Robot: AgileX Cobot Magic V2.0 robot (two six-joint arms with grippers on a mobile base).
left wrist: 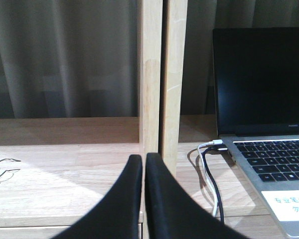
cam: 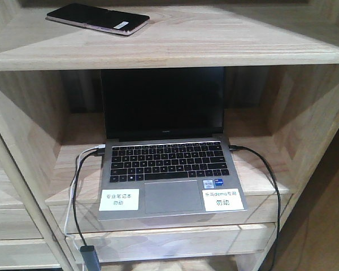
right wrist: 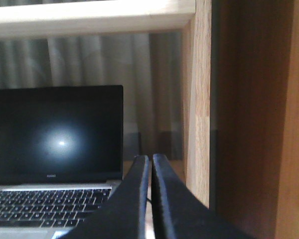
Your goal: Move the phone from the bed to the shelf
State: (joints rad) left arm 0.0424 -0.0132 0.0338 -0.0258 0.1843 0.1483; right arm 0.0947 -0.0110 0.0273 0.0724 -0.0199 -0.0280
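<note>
Lying flat on the upper board of the shelf (cam: 226,42), left of centre, the phone (cam: 98,18) is placed. Left gripper (left wrist: 143,162) fingers pressed together, empty; right gripper (right wrist: 150,162) likewise. Judged light, rigid, glossy and slippery, screen fragile: grasp across the pinkish-gold long edges.

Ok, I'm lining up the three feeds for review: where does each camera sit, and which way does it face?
Exterior front: before the shelf, looking down at the phone and open laptop; no robot body shows.
Left wrist: behind the shut left pincer, facing a wooden post, laptop at right.
Right wrist: behind the shut right pincer, laptop at left.
All three share the laptop.
</note>
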